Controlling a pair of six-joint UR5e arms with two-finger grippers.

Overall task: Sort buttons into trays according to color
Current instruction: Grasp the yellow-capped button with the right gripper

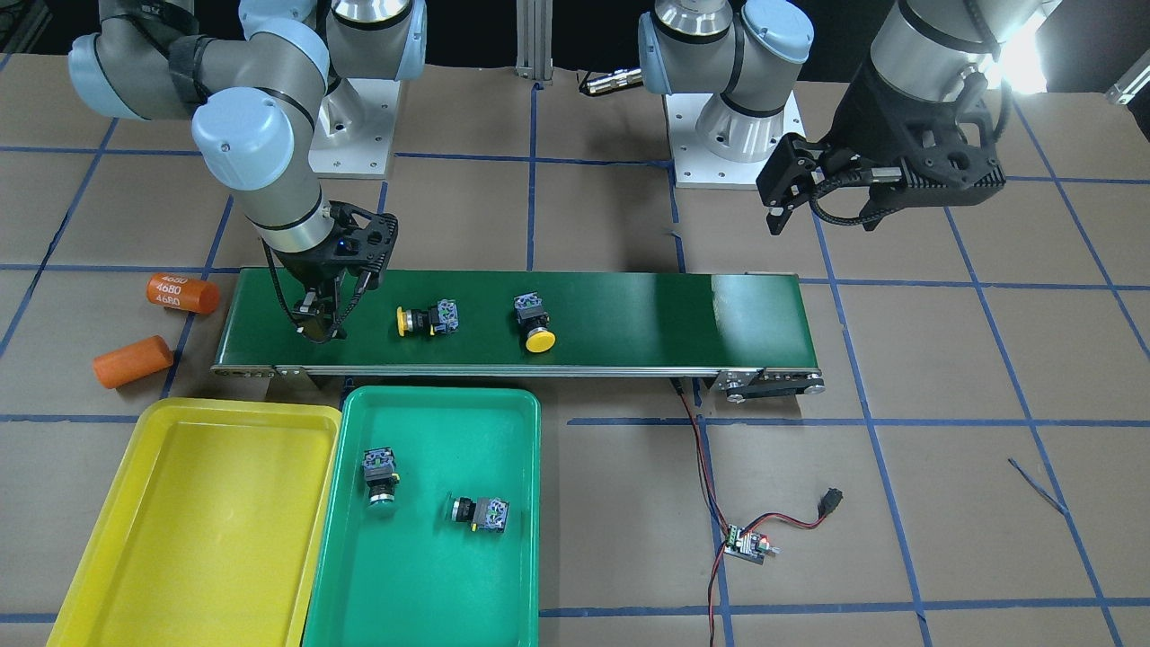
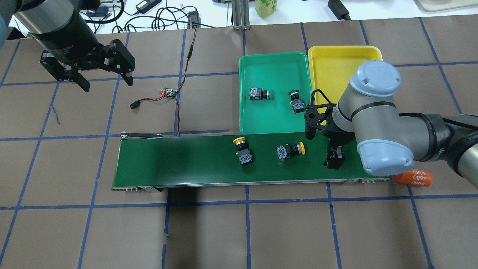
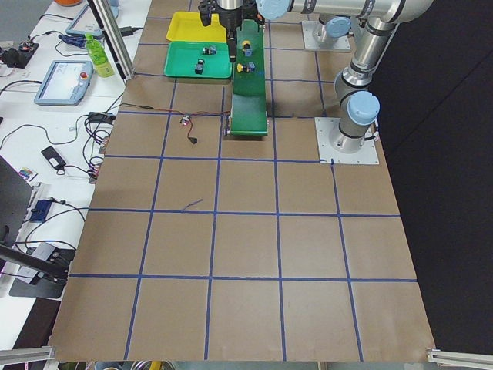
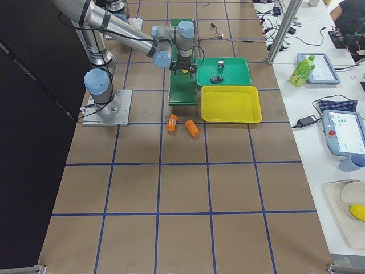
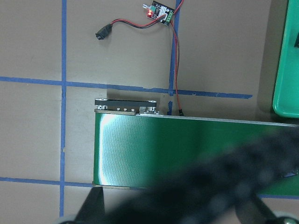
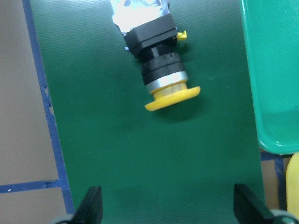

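Some of yellow tray hidden by arm, right tool apart, left tool apart.

You find two buttons on the belt, two more in the tray at its one o'clock.

On the belt, one yellow button lies just beside the right gripper and a second yellow button near the middle. From there to the belt's other end is free. Beside the belt, the yellow tray has open room; two green buttons take space in the green tray.
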